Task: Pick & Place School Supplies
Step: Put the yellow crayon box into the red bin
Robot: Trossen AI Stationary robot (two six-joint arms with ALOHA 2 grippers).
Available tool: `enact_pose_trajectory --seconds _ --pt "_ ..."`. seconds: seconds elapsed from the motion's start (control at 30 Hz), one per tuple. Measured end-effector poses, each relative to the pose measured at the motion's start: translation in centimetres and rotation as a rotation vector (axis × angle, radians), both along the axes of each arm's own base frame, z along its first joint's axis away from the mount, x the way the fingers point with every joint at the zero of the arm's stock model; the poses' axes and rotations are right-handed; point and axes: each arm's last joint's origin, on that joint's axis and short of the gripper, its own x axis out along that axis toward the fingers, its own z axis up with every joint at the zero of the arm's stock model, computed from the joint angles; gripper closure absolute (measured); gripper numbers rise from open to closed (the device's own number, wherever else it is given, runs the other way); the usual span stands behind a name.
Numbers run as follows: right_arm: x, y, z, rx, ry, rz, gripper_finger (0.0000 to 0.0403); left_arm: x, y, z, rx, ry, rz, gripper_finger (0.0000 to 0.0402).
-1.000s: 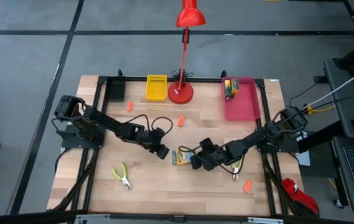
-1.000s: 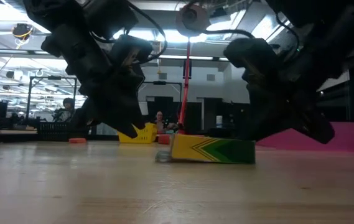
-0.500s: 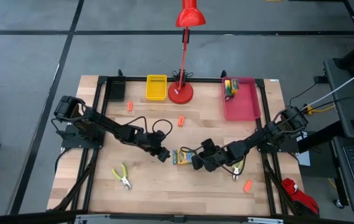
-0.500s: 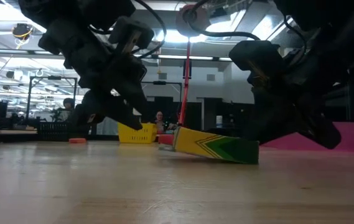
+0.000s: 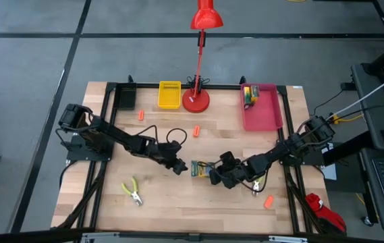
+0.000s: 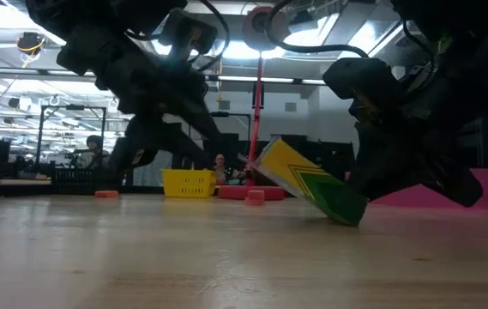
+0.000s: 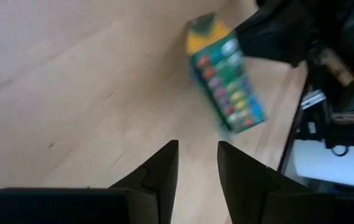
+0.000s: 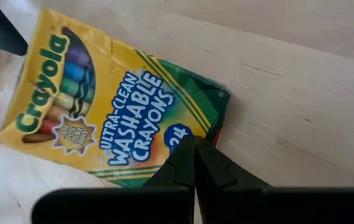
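A yellow-and-green crayon box (image 5: 198,169) stands tilted at mid-table, its yellow end raised (image 6: 269,159) and its green end down on the wood. My right gripper (image 5: 214,175) is shut, with its tips at that green end. My left gripper (image 5: 180,167) stands open just left of the raised end; in its wrist view the box (image 7: 223,78) lies ahead of the fingers, apart from them. Another crayon box (image 5: 248,94) lies in the pink tray (image 5: 266,116). Two lime-handled pliers (image 5: 132,191) (image 5: 254,185) and three orange pieces (image 5: 140,115) (image 5: 196,130) (image 5: 268,201) lie on the table. My right gripper presses its shut fingertips (image 8: 193,155) against the box's printed face near the green end (image 8: 178,138), at one long edge. The fingers slant down from the table's right side. The box sits tilted, its green end (image 6: 346,215) on the table and its yellow end in the air.
A red desk lamp (image 5: 196,101) stands at the back middle, between a yellow tray (image 5: 169,94) and the pink tray. A black tray (image 5: 125,98) sits at the back left. Open wood lies along the near edge.
The crayon box lay flat a second ago. Its yellow end has since tipped up step by step, while its green end has stayed on the table by my right gripper. My left gripper has tipped up toward level beside the raised end.
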Motion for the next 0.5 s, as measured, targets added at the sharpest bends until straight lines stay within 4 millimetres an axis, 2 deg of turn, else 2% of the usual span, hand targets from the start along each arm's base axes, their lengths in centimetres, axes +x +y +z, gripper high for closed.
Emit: enact_pose_trajectory --seconds 0.3,0.5 --pt "0.0 0.0 0.0 0.0 -0.002 -0.003 0.0403 0.4 0.9 0.2 0.006 -0.033 0.024 0.0292" --pt "0.0 0.0 0.0 0.0 -0.003 -0.004 0.0403 1.2 0.8 -1.1 -0.018 -0.062 0.016 0.029"
